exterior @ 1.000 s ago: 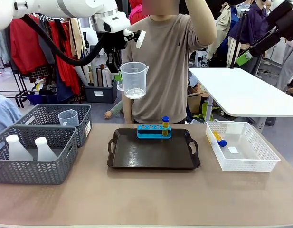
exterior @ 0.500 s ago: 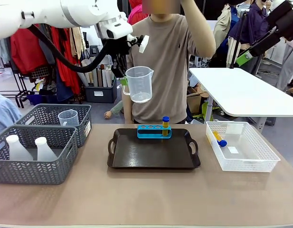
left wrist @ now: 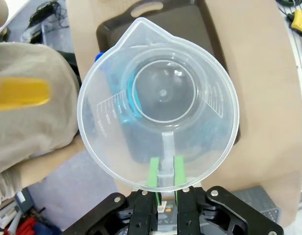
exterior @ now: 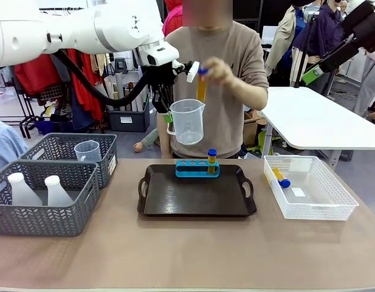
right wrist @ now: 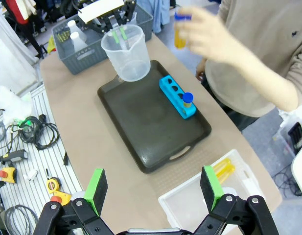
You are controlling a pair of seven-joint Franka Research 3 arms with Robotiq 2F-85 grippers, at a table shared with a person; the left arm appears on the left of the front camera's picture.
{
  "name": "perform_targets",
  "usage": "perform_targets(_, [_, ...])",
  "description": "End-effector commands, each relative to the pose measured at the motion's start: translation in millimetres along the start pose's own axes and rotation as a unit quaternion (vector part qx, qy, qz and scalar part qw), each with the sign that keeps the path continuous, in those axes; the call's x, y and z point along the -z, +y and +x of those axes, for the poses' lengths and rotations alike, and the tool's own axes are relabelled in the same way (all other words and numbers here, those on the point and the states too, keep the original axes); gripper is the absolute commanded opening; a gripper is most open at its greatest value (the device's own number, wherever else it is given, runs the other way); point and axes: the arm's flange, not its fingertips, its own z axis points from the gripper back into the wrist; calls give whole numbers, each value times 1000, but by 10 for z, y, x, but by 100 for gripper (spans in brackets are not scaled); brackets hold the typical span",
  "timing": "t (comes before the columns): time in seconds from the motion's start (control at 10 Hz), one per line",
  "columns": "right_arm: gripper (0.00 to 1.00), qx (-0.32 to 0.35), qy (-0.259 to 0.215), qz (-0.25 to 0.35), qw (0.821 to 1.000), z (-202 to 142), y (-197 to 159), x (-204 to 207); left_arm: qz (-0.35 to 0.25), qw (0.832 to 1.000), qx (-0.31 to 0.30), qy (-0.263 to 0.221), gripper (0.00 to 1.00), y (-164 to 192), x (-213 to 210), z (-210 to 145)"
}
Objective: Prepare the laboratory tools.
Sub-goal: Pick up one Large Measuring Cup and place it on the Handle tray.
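- Left arm (exterior: pixel 84 27): white, enters the front view at 10 o'clock and reaches to centre, raised above the desk (exterior: pixel 187 249).
- Left end effector (exterior: pixel 169 114): points toward 6 o'clock. Its green pads (left wrist: pixel 152 172) are clamped on the handle of the measuring beaker (exterior: pixel 188 121), which is carried in the air.
- Right end effector (right wrist: pixel 153 188): high over the desk, looking down. Its fingers are spread wide, with pads (right wrist: pixel 96 188) at 7 and 5 o'clock of its wrist view, and nothing between them.

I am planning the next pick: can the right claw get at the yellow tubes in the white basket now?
Probably yes. The right claw is open and empty, and the yellow tubes lie in the open-topped white basket with nothing over them.
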Motion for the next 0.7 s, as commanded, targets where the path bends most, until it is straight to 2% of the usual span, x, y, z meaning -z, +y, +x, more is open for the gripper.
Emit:
perform_targets(0.0, [100,-2,-3,2,1000,8,4,-8,-3,1000,2,5,0,-241,-202,-155])
perform_targets(0.4, [100,-2,-3,2,1000,8,4,-8,5,999,-34,14,0,-426,-355,-397])
perform_targets(0.6, [100,-2,-3,2,1000,8,4,-8,10,999,-34,2,0,-417,-385,-363])
